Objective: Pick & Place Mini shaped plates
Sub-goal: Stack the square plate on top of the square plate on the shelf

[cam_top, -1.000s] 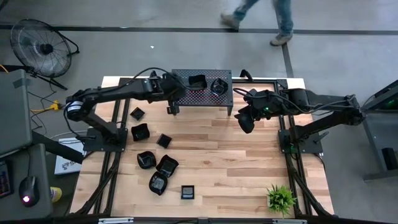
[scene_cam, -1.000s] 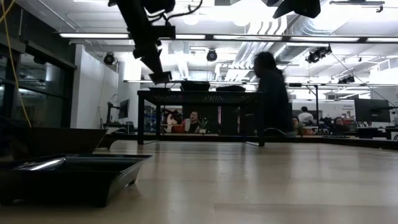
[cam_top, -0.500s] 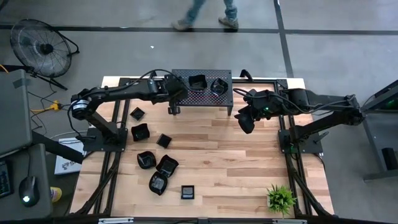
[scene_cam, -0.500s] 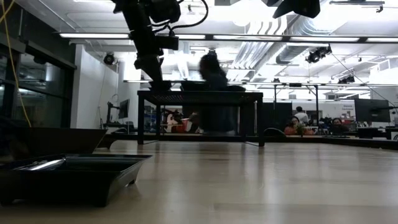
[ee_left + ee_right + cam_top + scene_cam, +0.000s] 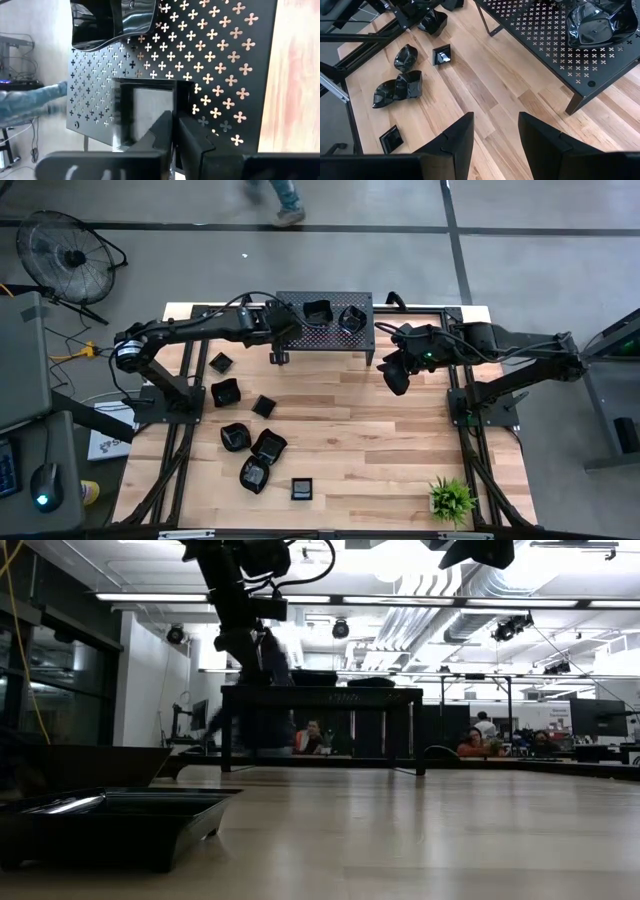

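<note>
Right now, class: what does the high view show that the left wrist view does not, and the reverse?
Only the high view shows the loose mini plates on the wooden table, the right gripper, a fan and a plant. Only the left wrist view shows a square plate at the shut fingers, resting on the stand. Both show the perforated stand and another plate on it.

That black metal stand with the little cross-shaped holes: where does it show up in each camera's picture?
High view: perforated stand at the table's far edge, centre.
Low view: stand seen side-on, mid-picture, on legs.
Left wrist view: its top fills most of the picture.
Right wrist view: upper right corner.
Shared landmark: the glossy black dish on its top, also in the right wrist view.
</note>
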